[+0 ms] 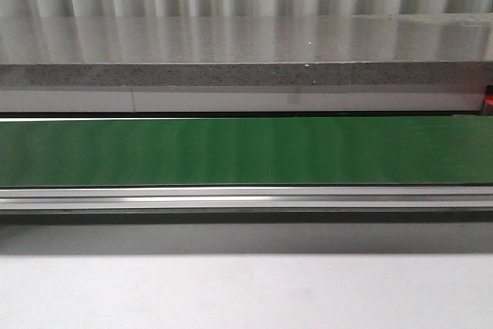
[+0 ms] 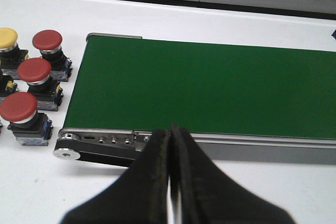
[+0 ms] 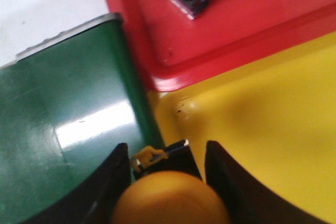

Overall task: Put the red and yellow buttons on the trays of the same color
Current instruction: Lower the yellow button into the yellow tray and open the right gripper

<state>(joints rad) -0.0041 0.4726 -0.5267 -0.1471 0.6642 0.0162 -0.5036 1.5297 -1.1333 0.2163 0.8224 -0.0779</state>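
The right gripper has its jaws clamped on a yellow button hanging over the edge of the yellow tray, just beside the green belt. The left gripper sits with jaws closed and empty near the belt's end. The button looks rigid and top-heavy (glossy dome, likely slippery), so the squarer black body below is the safer hold.

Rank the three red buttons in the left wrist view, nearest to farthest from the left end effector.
From the shut left end effector:
1. Nearest red button, lowest of the three in the picture, beside the green belt's corner.
2. Middle red button, next up the row.
3. Farthest red button, at the belt's far corner, beside the yellow button.
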